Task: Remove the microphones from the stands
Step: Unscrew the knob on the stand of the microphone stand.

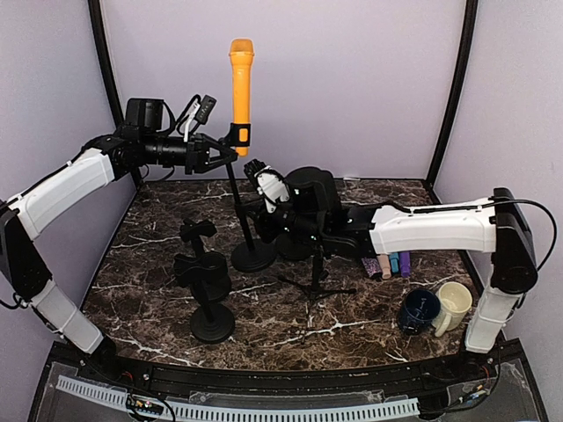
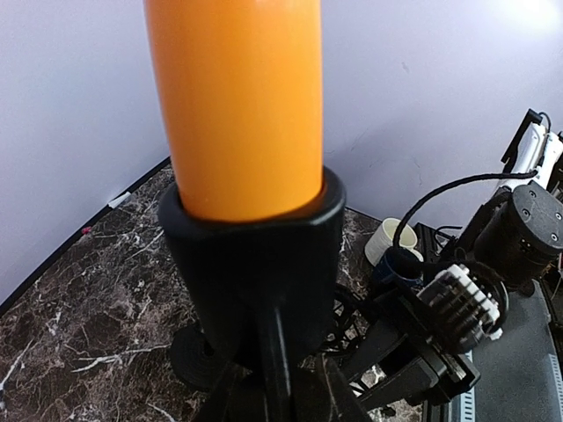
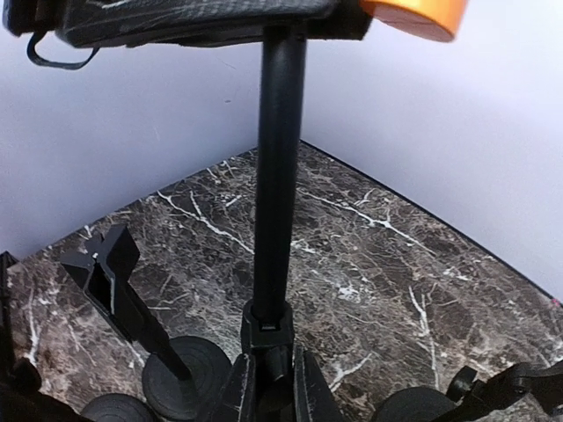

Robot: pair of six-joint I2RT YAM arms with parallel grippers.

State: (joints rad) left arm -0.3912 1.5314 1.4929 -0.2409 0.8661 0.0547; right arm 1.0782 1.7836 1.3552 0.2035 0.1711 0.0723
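I see the orange microphone upright in the clip atop the tall stand, left gripper straddling the stem just under the clip, I cannot tell if it pinches, right gripper clamped on the tall stand about midway up its pole

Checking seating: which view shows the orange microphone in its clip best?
Left wrist: the orange microphone fills the frame, seated in the black clip. Top external shows its whole length, small, upright. Right wrist catches only its orange tip at the top edge.
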